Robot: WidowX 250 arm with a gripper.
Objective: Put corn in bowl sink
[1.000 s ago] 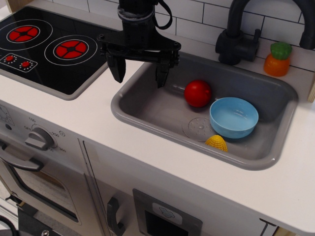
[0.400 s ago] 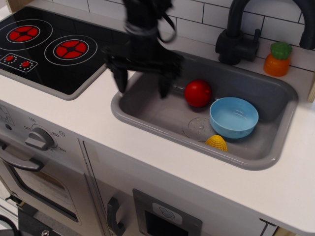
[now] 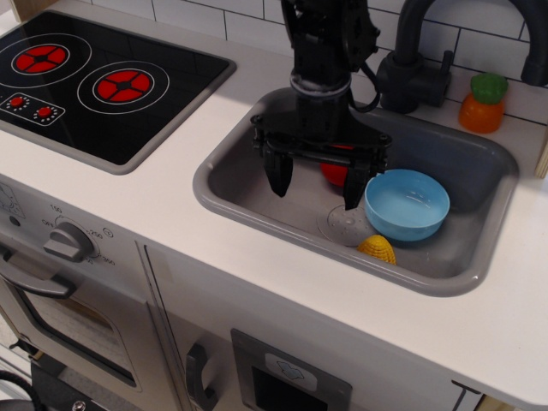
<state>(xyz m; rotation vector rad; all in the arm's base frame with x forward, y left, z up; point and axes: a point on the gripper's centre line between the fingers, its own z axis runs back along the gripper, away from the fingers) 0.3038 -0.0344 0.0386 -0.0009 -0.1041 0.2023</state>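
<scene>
The yellow corn (image 3: pixel 377 248) lies on the floor of the grey sink (image 3: pixel 240 184), near the front wall. The light blue bowl (image 3: pixel 407 204) stands empty just behind and to the right of the corn. My gripper (image 3: pixel 317 187) is open and empty, hanging over the middle of the sink, left of the bowl and up-left of the corn. Its right finger (image 3: pixel 354 187) is close to the bowl's left rim. The red ball (image 3: pixel 334 174) is mostly hidden behind the gripper.
A black tap (image 3: pixel 419 60) stands behind the sink. An orange toy with a green top (image 3: pixel 482 103) sits on the counter at the back right. A black hob with red rings (image 3: pixel 94 81) lies to the left. White counter runs along the front.
My gripper has moved right and down, from the sink's left back edge to over the middle of the sink. It stays open. The corn, bowl and ball have not moved.
</scene>
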